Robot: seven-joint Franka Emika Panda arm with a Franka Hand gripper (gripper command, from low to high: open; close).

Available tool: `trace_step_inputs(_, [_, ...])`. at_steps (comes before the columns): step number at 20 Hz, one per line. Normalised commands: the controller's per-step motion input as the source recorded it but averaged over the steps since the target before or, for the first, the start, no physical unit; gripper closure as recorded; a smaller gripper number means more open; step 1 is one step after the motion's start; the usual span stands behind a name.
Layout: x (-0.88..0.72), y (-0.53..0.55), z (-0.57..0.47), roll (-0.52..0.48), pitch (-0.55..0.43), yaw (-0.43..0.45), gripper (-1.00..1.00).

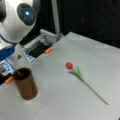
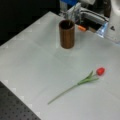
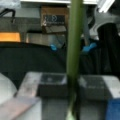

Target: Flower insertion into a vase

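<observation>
A flower with a red bud (image 1: 69, 65) and a long green stem lies flat on the white table, also seen in the other front view (image 2: 100, 71). The vase (image 1: 25, 83), a reddish-brown cylinder, stands upright toward the table's back (image 2: 67, 33), well apart from that flower. The gripper shows in neither front view. In the wrist view the gripper (image 3: 72, 86) is shut on a green stem (image 3: 75, 37) that runs straight up between its two dark fingers. The bloom of this held stem is out of view.
The arm's white body (image 1: 20, 17) fills a front view's top left. A metal frame with orange pieces (image 1: 48, 50) borders the table's back, near the vase (image 2: 81, 27). A black perforated board (image 2: 15, 110) lies beyond the table's near corner.
</observation>
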Motion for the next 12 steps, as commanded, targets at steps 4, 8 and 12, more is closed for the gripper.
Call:
trace_step_inputs(4, [0.29, -0.18, -0.01, -0.098, 0.173, -0.114, 1.00])
trace_step_inputs(8, [0.33, -0.13, -0.11, -0.114, 0.096, -0.109, 1.00])
trace_step_inputs(12, [0.41, -0.06, -0.22, -0.107, 0.056, -0.105, 1.00])
